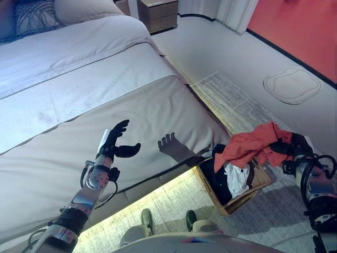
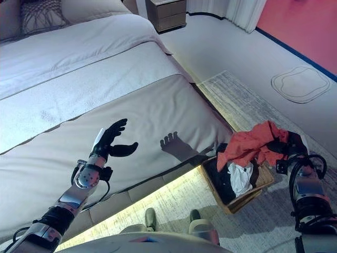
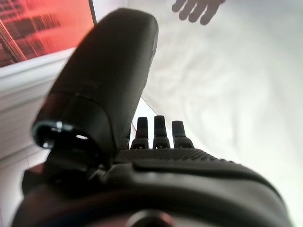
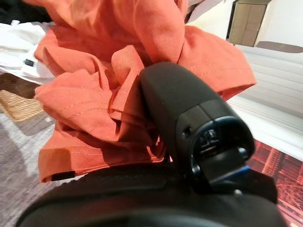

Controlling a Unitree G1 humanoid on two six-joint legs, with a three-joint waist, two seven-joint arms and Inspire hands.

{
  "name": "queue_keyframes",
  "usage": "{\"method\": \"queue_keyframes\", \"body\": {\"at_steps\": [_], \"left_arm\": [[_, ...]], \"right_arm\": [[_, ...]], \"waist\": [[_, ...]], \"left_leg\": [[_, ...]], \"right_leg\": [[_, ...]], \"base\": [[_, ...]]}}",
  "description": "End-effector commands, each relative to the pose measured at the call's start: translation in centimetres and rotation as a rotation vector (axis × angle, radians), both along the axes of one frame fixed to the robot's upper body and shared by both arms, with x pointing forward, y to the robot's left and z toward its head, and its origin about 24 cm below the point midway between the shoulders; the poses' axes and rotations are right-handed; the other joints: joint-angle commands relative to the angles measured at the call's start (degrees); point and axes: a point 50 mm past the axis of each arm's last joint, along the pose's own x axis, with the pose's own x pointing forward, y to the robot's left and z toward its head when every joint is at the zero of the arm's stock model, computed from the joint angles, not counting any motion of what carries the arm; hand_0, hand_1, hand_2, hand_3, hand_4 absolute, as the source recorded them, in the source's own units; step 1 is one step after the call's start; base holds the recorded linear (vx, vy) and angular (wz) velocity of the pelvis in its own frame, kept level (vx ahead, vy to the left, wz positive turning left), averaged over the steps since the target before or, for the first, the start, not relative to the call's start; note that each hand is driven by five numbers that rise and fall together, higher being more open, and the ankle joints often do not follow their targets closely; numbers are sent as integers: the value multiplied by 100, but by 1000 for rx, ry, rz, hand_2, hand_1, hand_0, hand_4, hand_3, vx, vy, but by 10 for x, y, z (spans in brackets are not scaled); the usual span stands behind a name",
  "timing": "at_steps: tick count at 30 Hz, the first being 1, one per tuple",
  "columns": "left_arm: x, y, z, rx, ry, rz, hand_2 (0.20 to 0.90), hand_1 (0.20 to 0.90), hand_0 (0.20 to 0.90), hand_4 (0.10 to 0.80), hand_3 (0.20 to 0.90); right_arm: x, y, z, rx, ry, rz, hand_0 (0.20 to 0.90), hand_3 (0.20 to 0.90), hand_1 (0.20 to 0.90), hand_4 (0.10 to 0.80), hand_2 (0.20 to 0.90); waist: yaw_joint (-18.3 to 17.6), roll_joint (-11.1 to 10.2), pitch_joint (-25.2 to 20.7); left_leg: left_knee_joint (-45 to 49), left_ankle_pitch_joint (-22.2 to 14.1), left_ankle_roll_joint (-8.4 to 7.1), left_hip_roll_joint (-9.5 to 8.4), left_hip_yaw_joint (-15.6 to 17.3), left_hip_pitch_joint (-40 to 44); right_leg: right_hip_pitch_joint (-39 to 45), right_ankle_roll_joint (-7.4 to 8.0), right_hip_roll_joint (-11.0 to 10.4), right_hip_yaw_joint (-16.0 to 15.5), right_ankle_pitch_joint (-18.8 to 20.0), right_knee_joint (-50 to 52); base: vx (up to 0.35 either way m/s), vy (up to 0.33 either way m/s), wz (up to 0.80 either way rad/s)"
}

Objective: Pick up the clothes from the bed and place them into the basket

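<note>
Closest to me on the right, my right hand (image 1: 293, 148) has its fingers and thumb curled into a bunched orange cloth garment (image 1: 251, 144), which it holds over the far side of the woven rectangular basket (image 1: 259, 185) standing on the pale grey rug (image 1: 174, 205) just beside the bed's foot. From the right wrist camera I see the thumb pressed into the orange folds, with the fabric gathered thick round it. Inside the basket lies dark clothing (image 1: 217, 178) along the side nearer the bed and a crumpled white garment (image 1: 237, 178) in the middle; the orange cloth drapes over both and over the basket's far rim. On my left, the left hand (image 1: 113, 141) is raised above the beige bed cover (image 1: 158, 113), fingers straight and slightly spread, thumb standing out to the side, holding nothing; its shadow falls on the cover between the hand and the basket. Beyond the beige cover a white sheet (image 1: 79, 84) runs across the bed, then a dark patterned pillow (image 1: 34, 18) at the head. Farthest off stands a wooden nightstand (image 1: 158, 13) near a red wall (image 1: 295, 26).
</note>
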Motion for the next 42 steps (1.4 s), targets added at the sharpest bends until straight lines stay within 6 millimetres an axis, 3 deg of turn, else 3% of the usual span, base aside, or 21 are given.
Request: {"method": "queue_keyframes", "body": {"at_steps": [1,7,16,17,18,19,28,42], "left_arm": [[20,-18,29,-4,-181,-86,900,900,900,800,900],[21,-22,29,-7,-185,-96,900,900,900,800,900],[23,-21,33,-14,-204,-101,900,900,900,800,900],[22,-21,33,-14,-203,-102,900,900,900,800,900],[23,-21,33,-14,-202,-103,900,900,900,800,900],[22,-21,32,-14,-201,-105,900,900,900,800,900],[27,-25,35,-34,-215,-106,900,900,900,800,900],[24,-25,30,-34,-203,-93,900,900,900,800,900]], "right_arm": [[34,-8,52,-131,-185,37,300,200,300,100,300],[34,-8,44,-134,-138,39,300,200,300,100,300],[19,-22,18,-133,-12,-15,300,200,300,100,300],[18,-23,17,-132,-4,-18,493,425,493,325,493],[17,-24,15,-128,4,-20,533,472,533,372,533],[16,-25,13,-126,11,-25,900,900,900,800,900],[22,-27,18,-143,17,-16,900,900,900,800,900],[27,-14,15,-140,1,50,900,900,900,800,900]], "waist": [[124,-2,-545],[55,54,-513],[32,153,-489],[34,158,-491],[37,163,-493],[43,173,-490],[52,239,-445],[97,211,-465]], "left_leg": [[160,-1288,27,55,99,332],[120,-1265,17,92,143,338],[91,-1225,12,105,173,338],[91,-1225,12,106,177,343],[91,-1221,11,104,182,342],[99,-1222,10,104,185,343],[127,-1206,-23,111,175,292],[96,-1165,-31,88,44,274]], "right_leg": [[-364,29,158,-24,-87,197],[-416,17,190,57,-112,242],[-489,8,219,124,-115,302],[-488,7,221,126,-115,303],[-487,8,220,124,-111,298],[-489,6,218,118,-112,303],[-553,-13,212,110,-109,329],[-564,-24,204,66,-111,363]], "base": [[-28,-13,-13],[-10,-1,-8],[-6,4,-3],[0,0,0],[0,0,0],[0,0,0],[-16,10,-2],[7,-2,0]]}}
